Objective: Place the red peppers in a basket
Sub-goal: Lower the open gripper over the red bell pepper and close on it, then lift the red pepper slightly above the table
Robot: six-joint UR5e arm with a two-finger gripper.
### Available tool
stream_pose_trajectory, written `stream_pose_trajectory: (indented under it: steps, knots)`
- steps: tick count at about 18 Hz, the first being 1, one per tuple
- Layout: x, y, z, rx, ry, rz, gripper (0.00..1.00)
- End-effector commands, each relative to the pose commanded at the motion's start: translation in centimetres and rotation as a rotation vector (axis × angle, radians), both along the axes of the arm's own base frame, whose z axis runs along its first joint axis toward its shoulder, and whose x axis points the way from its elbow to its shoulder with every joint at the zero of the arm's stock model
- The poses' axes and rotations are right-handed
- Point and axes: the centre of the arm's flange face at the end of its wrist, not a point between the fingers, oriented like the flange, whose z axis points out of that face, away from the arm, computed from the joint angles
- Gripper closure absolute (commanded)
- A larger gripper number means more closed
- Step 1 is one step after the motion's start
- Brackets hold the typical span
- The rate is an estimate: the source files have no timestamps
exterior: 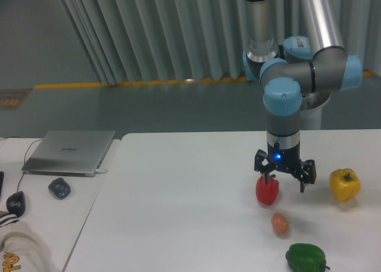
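Note:
The red pepper (267,190) stands on the white table (178,212), right of centre. My gripper (285,183) hangs well above and slightly right of it, jaws spread wide and empty. The left finger (266,178) is over the pepper's top; the right finger (305,183) is clear of it on the right. No basket is in view.
A yellow pepper (344,184) sits to the right of my gripper. A small brown egg (280,224) lies just in front of the red pepper. A green pepper (306,258) is at the front edge. A laptop (70,151), a mouse (16,203) and a small dark object (59,187) are far left.

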Motion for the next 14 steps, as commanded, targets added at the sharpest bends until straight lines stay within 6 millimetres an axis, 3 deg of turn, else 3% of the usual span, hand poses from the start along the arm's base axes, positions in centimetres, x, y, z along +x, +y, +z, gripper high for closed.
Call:
stream_pose_trajectory:
  steps: [4, 14]
  knots:
    - [1.4, 1.0, 0.1, 0.002, 0.002, -0.028, 0.0]
    - [3.6, 2.3, -2.6, -0.061, -0.008, -0.104, 0.0]
